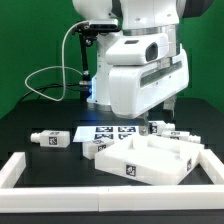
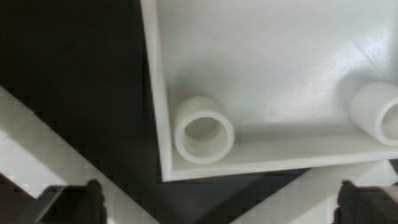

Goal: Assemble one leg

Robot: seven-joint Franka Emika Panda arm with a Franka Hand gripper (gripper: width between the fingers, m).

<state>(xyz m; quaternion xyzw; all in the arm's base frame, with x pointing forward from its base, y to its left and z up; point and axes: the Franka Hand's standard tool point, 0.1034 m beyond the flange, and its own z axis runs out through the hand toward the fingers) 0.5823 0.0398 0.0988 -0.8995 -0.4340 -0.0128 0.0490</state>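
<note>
Several small white tagged legs lie on the black table in the exterior view: one at the left (image 1: 50, 140), one beside the tabletop's left corner (image 1: 90, 148), and others behind it on the right (image 1: 168, 128). The large flat white tabletop (image 1: 150, 160) lies in the middle front. My gripper (image 1: 158, 122) hangs well above it. In the wrist view the gripper (image 2: 217, 206) is open and empty, its dark fingertips (image 2: 71, 205) wide apart. Below it lie the tabletop's rimmed corner (image 2: 267, 60) and two round sockets (image 2: 205, 130). No leg shows in the wrist view.
The marker board (image 1: 108, 130) lies flat behind the tabletop. A white rim frame (image 1: 15, 172) bounds the table at the front and sides. A white band (image 2: 27, 140) crosses the wrist view beside the tabletop. Cables hang behind the arm at the exterior view's left.
</note>
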